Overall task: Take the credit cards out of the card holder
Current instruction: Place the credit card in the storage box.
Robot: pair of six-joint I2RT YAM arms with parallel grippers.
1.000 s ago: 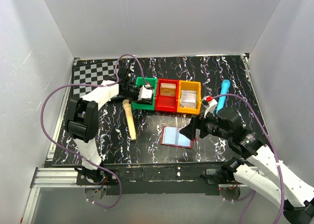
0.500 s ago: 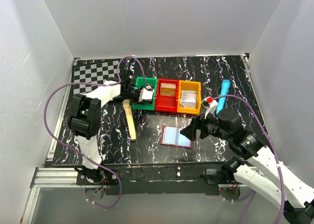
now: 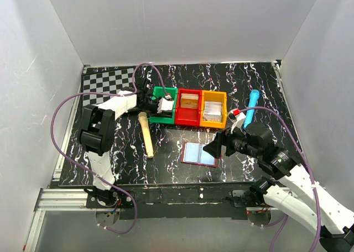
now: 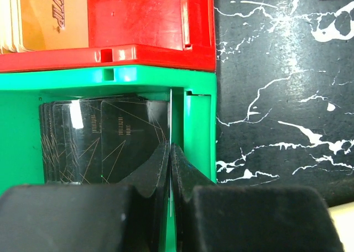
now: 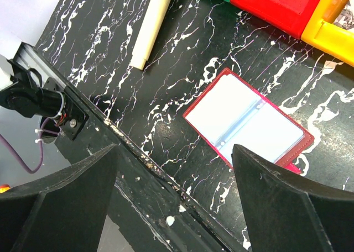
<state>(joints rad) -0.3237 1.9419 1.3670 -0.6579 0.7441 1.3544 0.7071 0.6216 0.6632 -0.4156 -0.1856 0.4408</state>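
The card holder [image 3: 199, 153] lies open on the table, maroon rim, pale-blue inside up; it also shows in the right wrist view [image 5: 249, 122]. My right gripper [image 3: 213, 148] is open and empty, hovering by the holder's right edge, its fingers [image 5: 66, 197] wide apart. My left gripper [image 3: 160, 104] is over the green bin [image 3: 160, 119]. In the left wrist view its jaws [image 4: 170, 147] are shut on a thin card seen edge-on. Several dark cards [image 4: 99, 136] lie in the green bin [image 4: 193, 119].
A red bin [image 3: 188, 118] with a gold card [image 4: 52, 17] and a yellow bin [image 3: 213, 121] with cards stand beside the green one. A cream stick [image 3: 146, 135] lies left of the holder. A blue marker [image 3: 251, 104] is at right, a checkered mat [image 3: 105, 83] at back left.
My left gripper has lowered slightly over the green bin and the card in it now shows smaller. The right arm has barely moved.
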